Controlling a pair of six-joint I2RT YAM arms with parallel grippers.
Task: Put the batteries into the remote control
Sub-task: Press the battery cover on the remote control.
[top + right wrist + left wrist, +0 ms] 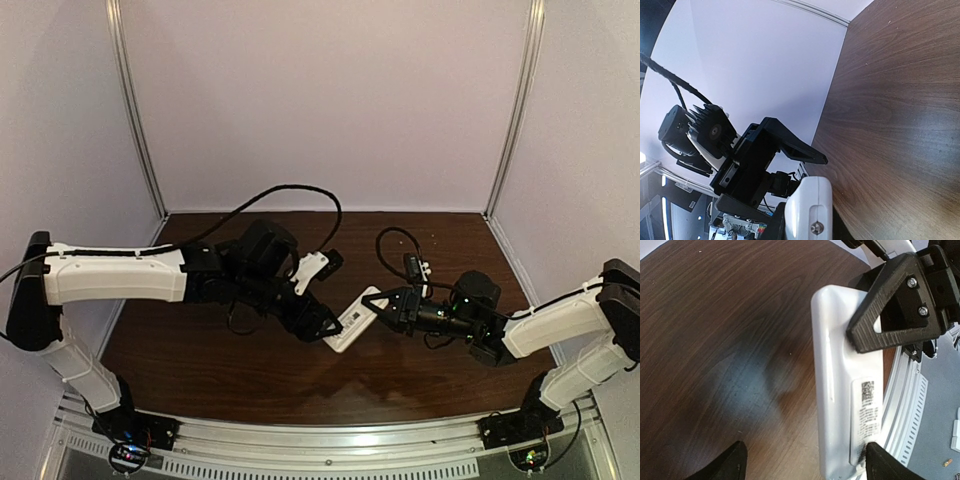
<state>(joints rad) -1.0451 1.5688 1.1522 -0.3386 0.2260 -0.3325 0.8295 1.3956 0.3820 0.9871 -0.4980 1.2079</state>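
Observation:
The remote control [353,322], a slim white bar, hangs above the table between both arms. My right gripper [385,308] is shut on its right end. In the right wrist view that end [810,210] shows a small screw. My left gripper [325,325] stands open around the other end. In the left wrist view the remote's labelled face [866,405] lies against one fingertip [885,466], and the other fingertip [730,465] is far from it. The right arm's black finger [892,305] clamps the remote's far end. The batteries are out of view.
The dark wood table [250,370] lies under the remote. A metal rail [330,440] runs along the near edge. White walls close in the back and both sides. Black cables [300,192] loop above the left wrist.

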